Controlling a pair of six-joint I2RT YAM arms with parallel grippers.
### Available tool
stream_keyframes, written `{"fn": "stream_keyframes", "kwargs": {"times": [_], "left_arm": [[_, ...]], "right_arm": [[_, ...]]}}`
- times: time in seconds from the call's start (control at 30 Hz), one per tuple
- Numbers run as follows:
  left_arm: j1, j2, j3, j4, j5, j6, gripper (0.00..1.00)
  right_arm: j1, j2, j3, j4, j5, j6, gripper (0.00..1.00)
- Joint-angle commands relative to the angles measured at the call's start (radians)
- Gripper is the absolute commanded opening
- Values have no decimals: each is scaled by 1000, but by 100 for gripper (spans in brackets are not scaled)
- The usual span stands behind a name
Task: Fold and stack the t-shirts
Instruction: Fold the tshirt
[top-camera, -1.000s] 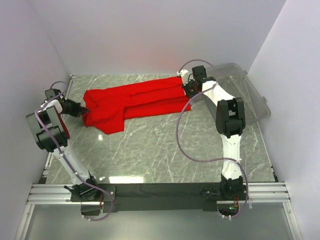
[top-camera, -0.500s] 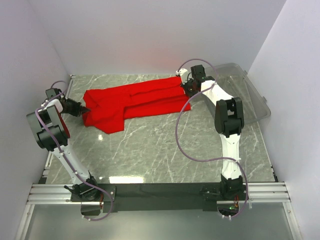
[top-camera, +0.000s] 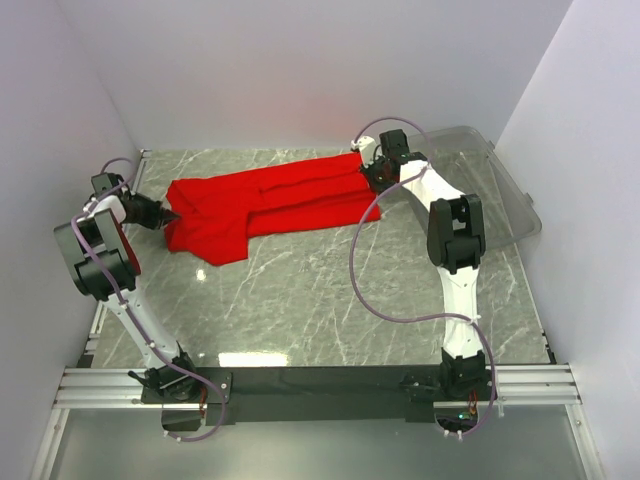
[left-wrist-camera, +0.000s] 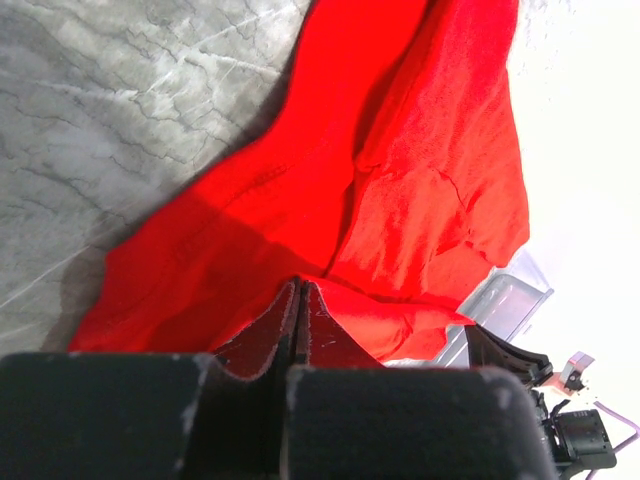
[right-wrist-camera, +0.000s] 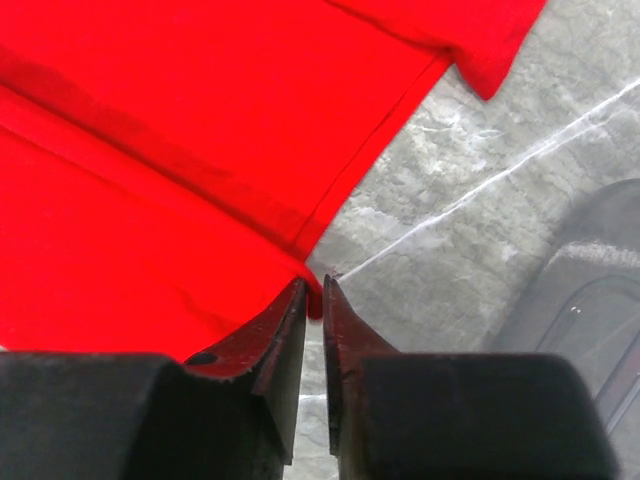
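The left gripper (top-camera: 169, 216) is clamped on the left end of the t-shirt (top-camera: 265, 203), the right gripper (top-camera: 371, 183) is just starting to open at its right hem. A fold looks in hand; next, both should let go

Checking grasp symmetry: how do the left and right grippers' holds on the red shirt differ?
Left gripper holds the shirt at its bunched left end; right gripper holds a flat hem corner at its right end, by the bin. Left jaws meet flush; right jaws show a slit with cloth in it. The left is shut on the shirt; the right is just starting to open.
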Motion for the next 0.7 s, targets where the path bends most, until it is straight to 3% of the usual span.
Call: {"fn": "stream_keyframes", "kwargs": {"times": [0.0, 0.07, 0.13, 0.3, 0.43, 0.53, 0.67], "left_arm": [[1, 0, 43, 18, -22, 7, 5], [1, -6, 48, 20, -23, 15, 11], [1, -18, 56, 29, -13, 24, 23], [0, -54, 109, 28, -22, 76, 46], [1, -119, 152, 8, -62, 119, 47], [1, -193, 139, -5, -74, 165, 47], [0, -313, 4, -15, -66, 229, 50]], "right_arm": [[5, 8, 42, 30, 25, 9, 21], [7, 1, 42, 35, 28, 16, 27], [5, -15, 35, 49, 28, 23, 34], [5, -66, 2, 73, 13, 27, 40], [2, -124, -37, 78, -32, 23, 41], [-7, -199, -102, 64, -157, -19, 41], [-22, -346, -274, 35, -376, -147, 42]]}}
